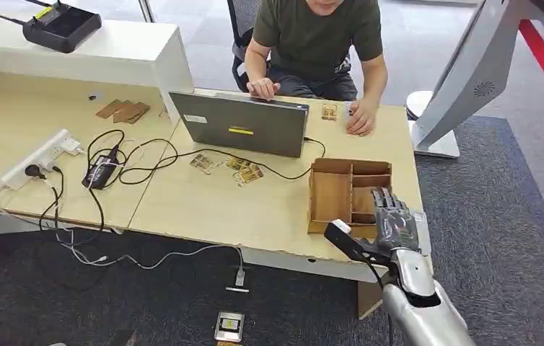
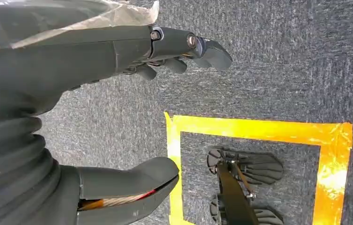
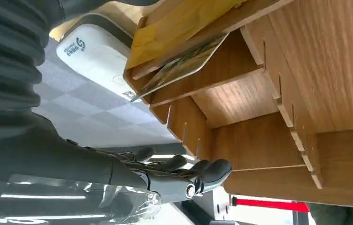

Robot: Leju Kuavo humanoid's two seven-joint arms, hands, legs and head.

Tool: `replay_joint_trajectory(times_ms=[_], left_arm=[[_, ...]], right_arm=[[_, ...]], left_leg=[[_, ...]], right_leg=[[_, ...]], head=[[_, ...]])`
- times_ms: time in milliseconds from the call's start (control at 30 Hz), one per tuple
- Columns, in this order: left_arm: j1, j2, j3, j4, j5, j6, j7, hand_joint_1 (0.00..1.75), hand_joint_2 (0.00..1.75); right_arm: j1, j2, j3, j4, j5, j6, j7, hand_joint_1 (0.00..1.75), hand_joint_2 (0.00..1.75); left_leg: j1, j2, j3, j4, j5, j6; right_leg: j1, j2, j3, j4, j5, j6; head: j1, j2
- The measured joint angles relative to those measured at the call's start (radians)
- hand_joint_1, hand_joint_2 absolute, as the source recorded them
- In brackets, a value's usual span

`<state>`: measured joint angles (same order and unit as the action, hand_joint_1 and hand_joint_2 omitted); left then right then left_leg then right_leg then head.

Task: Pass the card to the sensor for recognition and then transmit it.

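Reaching over the near edge of the table [image 1: 204, 216], my right hand [image 1: 393, 220] hovers at the wooden box [image 1: 330, 194] with its fingers apart and nothing in them. My left hand [image 2: 118, 61] hangs over the grey carpet beside a square of yellow tape [image 2: 259, 129], also spread and empty. In the right wrist view I see a card [image 3: 184, 63] standing tilted on edge in one compartment of the box, under a brown envelope-like sheet, with one edge sticking out of the slot. I judge this card is thin, light and stiff, with a glossy face that may slip, so I would pinch it at the free edge between thumb and fingers and draw it straight out. Just beside the box stands a white device [image 3: 95, 54], probably the sensor; it has a small logo and a code sticker, but I cannot read the text. More cards [image 1: 244, 169] lie loose on the table further in, near the black cable. Behind them is a laptop [image 1: 244, 122] with a yellow label that is too small to read. At the far side a person sits, one hand [image 1: 361, 119] resting beside another card [image 1: 329, 111].
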<state>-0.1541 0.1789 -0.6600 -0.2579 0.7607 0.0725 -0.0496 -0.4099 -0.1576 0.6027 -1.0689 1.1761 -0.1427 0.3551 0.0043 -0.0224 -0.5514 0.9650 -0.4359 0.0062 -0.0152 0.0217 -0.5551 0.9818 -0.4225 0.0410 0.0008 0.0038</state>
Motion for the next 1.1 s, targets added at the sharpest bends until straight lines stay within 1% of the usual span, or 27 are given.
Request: replay_joint_trajectory(times_ms=[67,100,133,167,200,233,300,333,500,533,567,600,633,833,867,1100], left_arm=[[0.001,0.000,0.003,0.000,0.000,0.001,-0.003,0.00,1.75],[0.001,0.000,0.005,0.000,0.000,0.001,-0.005,0.00,1.75],[0.001,0.000,0.005,0.000,0.000,0.001,-0.006,0.00,1.75],[0.002,0.000,0.006,0.000,-0.001,0.001,-0.009,0.00,1.75],[0.002,0.000,0.007,0.000,-0.003,0.001,-0.011,0.00,1.75],[0.002,0.000,0.007,0.000,-0.003,0.001,-0.013,0.00,1.75],[0.003,0.000,0.011,0.001,-0.008,0.002,-0.016,0.00,1.75],[0.003,0.000,0.012,0.001,-0.011,0.004,-0.018,0.00,1.75],[0.003,0.000,0.013,0.001,-0.016,0.007,-0.026,0.00,1.75],[0.004,0.000,0.013,0.001,-0.018,0.007,-0.026,0.00,1.75],[0.004,0.000,0.013,0.001,-0.018,0.007,-0.027,0.00,1.75],[0.004,0.000,0.013,0.001,-0.019,0.007,-0.029,0.00,1.75],[0.004,-0.001,0.014,0.001,-0.021,0.007,-0.031,0.00,1.75],[0.008,-0.002,0.022,0.001,-0.028,0.007,-0.036,0.00,1.75],[0.009,-0.002,0.023,0.001,-0.029,0.007,-0.038,0.00,1.75],[0.012,-0.003,0.032,0.001,-0.035,0.007,-0.044,0.00,1.75]], right_arm=[[-0.003,0.005,-0.001,0.008,0.003,-0.003,-0.002,0.00,1.75],[-0.003,0.007,-0.001,0.013,0.003,-0.005,-0.002,0.07,1.75],[-0.003,0.008,-0.001,0.015,0.003,-0.005,-0.002,0.52,1.75],[-0.004,0.010,-0.001,0.018,0.004,-0.004,-0.002,1.15,1.75],[-0.004,0.011,-0.002,0.022,0.005,-0.003,-0.002,1.52,1.75],[-0.004,0.013,-0.002,0.024,0.005,-0.003,-0.002,1.57,1.75],[-0.005,0.015,-0.003,0.029,0.007,-0.002,-0.002,1.59,1.75],[-0.005,0.016,-0.003,0.031,0.011,0.000,-0.002,1.62,1.75],[-0.005,0.021,-0.003,0.031,0.022,0.007,-0.002,1.62,1.75],[-0.005,0.022,-0.003,0.030,0.028,0.008,-0.002,1.59,1.75],[-0.005,0.022,-0.003,0.024,0.034,0.010,-0.001,1.62,1.75],[-0.005,0.022,-0.003,0.016,0.043,0.014,0.000,1.62,1.75],[-0.003,0.022,-0.003,0.007,0.053,0.018,0.003,1.59,1.75],[0.013,0.023,-0.002,-0.079,0.111,0.053,0.018,1.62,1.75],[0.016,0.023,-0.001,-0.104,0.120,0.063,0.020,1.57,1.75],[0.031,0.022,-0.001,-0.238,0.143,0.104,0.023,1.57,1.75]], left_leg=[[0.000,0.000,0.000,0.000,0.000,0.000],[0.000,0.000,0.000,0.000,0.000,0.000],[0.000,0.000,0.000,0.000,0.000,0.000],[0.000,0.000,0.000,0.000,0.000,0.000],[0.000,0.000,0.000,0.000,0.000,0.000],[0.000,0.000,0.000,0.000,0.000,0.000],[0.000,0.000,0.000,0.000,0.000,0.000],[0.000,0.000,0.000,0.000,0.000,0.000],[0.000,0.000,0.000,0.000,0.000,0.000],[0.000,0.000,0.000,0.000,0.000,0.000],[0.000,0.000,0.000,0.000,0.000,0.000],[0.000,0.000,0.000,0.000,0.000,0.000],[0.000,0.000,0.000,0.000,0.000,0.000],[0.000,0.000,0.000,0.000,0.000,0.000],[0.000,0.000,0.000,0.000,0.000,0.000],[0.000,0.000,0.000,0.000,0.000,0.000]], right_leg=[[0.000,0.000,0.000,0.000,0.000,0.000],[0.000,0.000,0.000,0.000,0.000,0.000],[0.000,0.000,0.000,0.000,0.000,0.000],[0.000,0.000,0.000,0.000,0.000,0.000],[0.000,0.000,0.000,0.000,0.000,0.000],[0.000,0.000,0.000,0.000,0.000,0.000],[0.000,0.000,0.000,0.000,0.000,0.000],[0.000,0.000,0.000,0.000,0.000,0.000],[0.000,0.000,0.000,0.000,0.000,0.000],[0.000,0.000,0.000,0.000,0.000,0.000],[0.000,0.000,0.000,0.000,0.000,0.000],[0.000,0.000,0.000,0.000,0.000,0.000],[0.000,0.000,0.000,0.000,0.000,0.000],[0.000,0.000,0.000,0.000,0.000,0.000],[0.000,0.000,0.000,0.000,0.000,0.000],[0.000,0.000,0.000,0.000,0.000,0.000]], head=[[0.000,0.000],[0.000,0.000],[0.000,0.000],[0.000,0.000],[0.000,0.000],[0.000,0.000],[0.000,0.000],[0.000,0.000],[0.000,0.000],[0.000,0.000],[0.000,0.000],[0.000,0.000],[0.000,0.000],[0.000,0.000],[0.000,0.000],[0.000,0.000]])
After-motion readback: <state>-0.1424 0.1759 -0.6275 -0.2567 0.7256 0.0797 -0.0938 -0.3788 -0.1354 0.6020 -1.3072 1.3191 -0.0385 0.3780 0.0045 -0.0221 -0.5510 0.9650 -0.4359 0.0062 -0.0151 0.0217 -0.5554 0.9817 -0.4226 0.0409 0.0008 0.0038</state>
